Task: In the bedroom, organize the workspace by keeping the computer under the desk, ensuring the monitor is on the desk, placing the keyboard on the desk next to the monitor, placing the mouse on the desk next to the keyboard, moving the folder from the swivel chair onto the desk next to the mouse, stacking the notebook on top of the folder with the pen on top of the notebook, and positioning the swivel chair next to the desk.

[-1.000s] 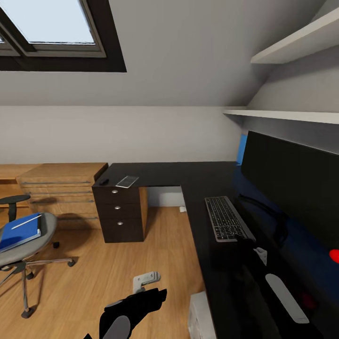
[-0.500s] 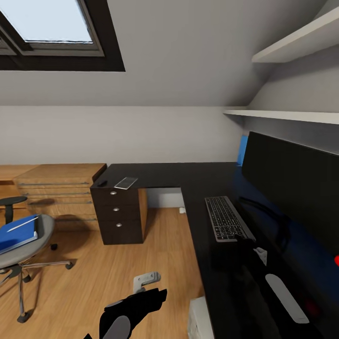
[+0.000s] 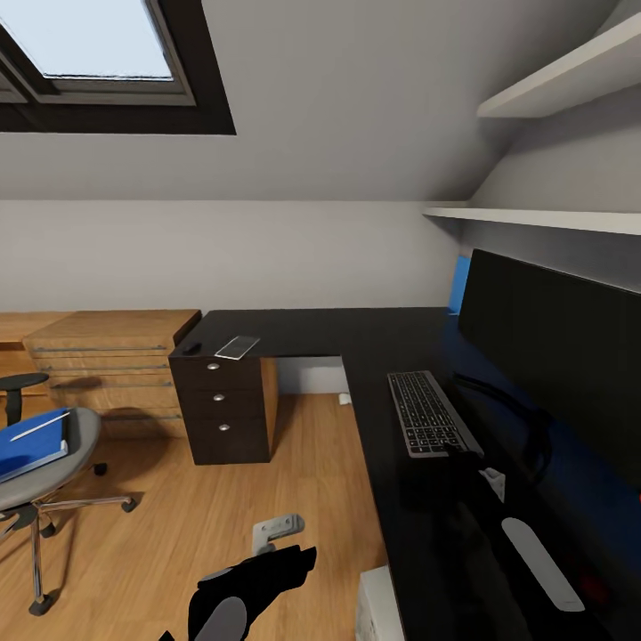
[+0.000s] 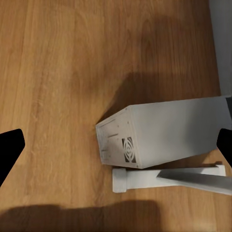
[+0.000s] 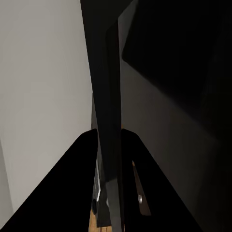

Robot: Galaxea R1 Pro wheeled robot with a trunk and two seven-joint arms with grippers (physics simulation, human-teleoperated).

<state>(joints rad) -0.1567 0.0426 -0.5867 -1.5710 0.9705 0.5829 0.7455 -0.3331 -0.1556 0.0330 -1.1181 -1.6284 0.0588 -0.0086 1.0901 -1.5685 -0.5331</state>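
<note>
View shifted slightly, left jaws apart over computer (image 4: 164, 130), right jaws' closure unclear

Blue folder (image 3: 31, 442) on swivel chair (image 3: 40, 472) — flat

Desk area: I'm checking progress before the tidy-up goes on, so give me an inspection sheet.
Surface: desk, glossy black.
Job's things: keyboard, monitor on desk; notebook, mouse at its far end; folder and pen on swivel chair; computer on floor.
Clutter: white fitting on floor.
Grippers: left gripper jaws open above computer; right gripper unclear.
Cables: nothing seen.
Surroundings: wood dresser, skylight, shelves.
</note>
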